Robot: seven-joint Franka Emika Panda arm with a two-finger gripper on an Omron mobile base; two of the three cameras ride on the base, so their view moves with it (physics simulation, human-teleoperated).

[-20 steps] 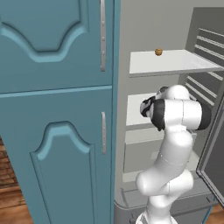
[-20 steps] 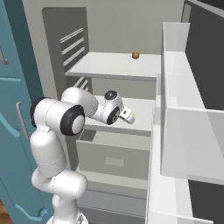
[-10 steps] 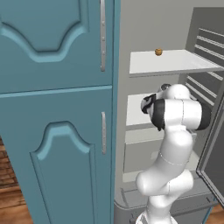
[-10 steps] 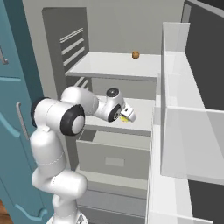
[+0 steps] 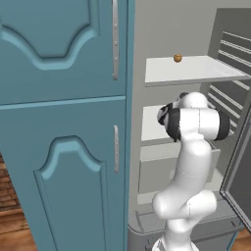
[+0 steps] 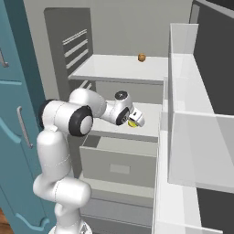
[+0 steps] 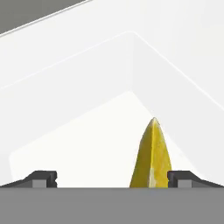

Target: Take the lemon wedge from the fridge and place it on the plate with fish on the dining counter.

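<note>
The fridge (image 6: 119, 23) stands open, and my arm reaches onto its white middle shelf (image 6: 153, 109). The lemon wedge (image 7: 152, 153), a yellow pointed piece, lies on that shelf between my open fingers, close to the right fingertip (image 7: 181, 177). In the right base view the lemon wedge (image 6: 132, 124) shows as a yellow spot right at my gripper (image 6: 135, 119). My gripper (image 7: 112, 177) is open and its fingers are not pressed on the wedge. The plate with fish and the dining counter are out of view.
A small brown-orange ball (image 6: 142, 57) sits on the upper shelf (image 5: 191, 68). A closed drawer (image 6: 119, 167) lies below the middle shelf. The open door's clear bins (image 6: 192, 137) stand to the right. Teal cabinets (image 5: 59, 122) flank the fridge on the left.
The hand has turned slightly and edged closer over the middle shelf, so the wedge now shows at the fingers. The jaws stayed open.
</note>
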